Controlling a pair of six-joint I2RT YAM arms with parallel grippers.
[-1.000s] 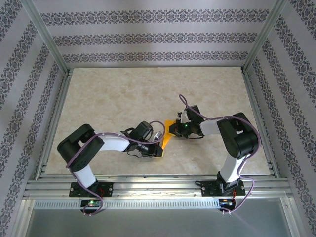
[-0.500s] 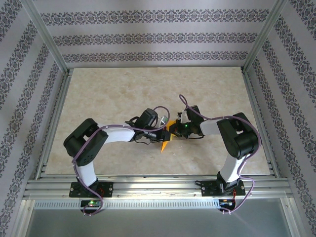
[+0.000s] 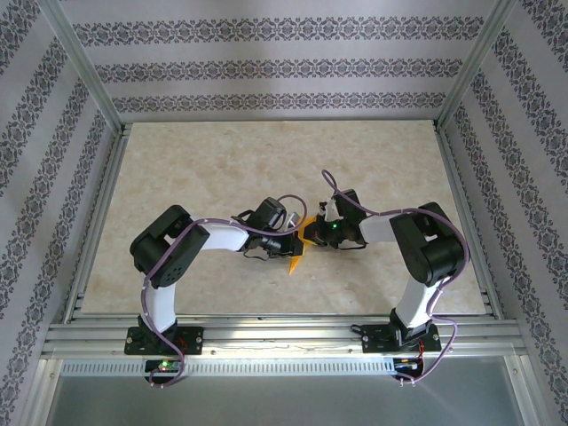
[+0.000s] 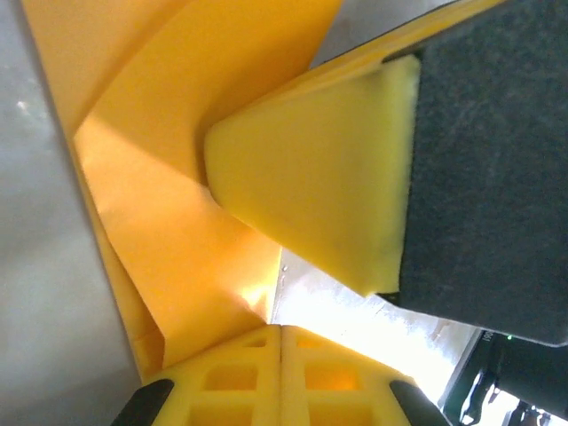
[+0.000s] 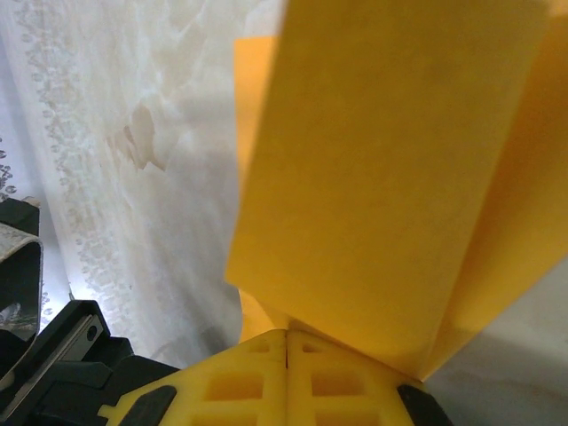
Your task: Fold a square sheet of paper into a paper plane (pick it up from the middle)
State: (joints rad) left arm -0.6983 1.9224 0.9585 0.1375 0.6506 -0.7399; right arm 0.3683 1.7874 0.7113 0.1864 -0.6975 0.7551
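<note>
Mid-table on the marbled tabletop [image 3: 222, 169] we are seeing the left gripper [image 4: 281, 335] and right gripper [image 5: 287, 337] both clamping shut on the square sheet of paper [image 3: 296, 257], partly creased, dart shape likely not yet finished.

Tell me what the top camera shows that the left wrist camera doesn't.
Top camera: the left hand and right hand meeting over the table, each shut on the orange paper, whose pointed end aims at the near edge, with patterned walls around. Left wrist camera: close up, the paper's folded layers and creases, plus a yellow wedge-shaped finger close against them. Shared: the orange paper gripped in the left hand.
</note>
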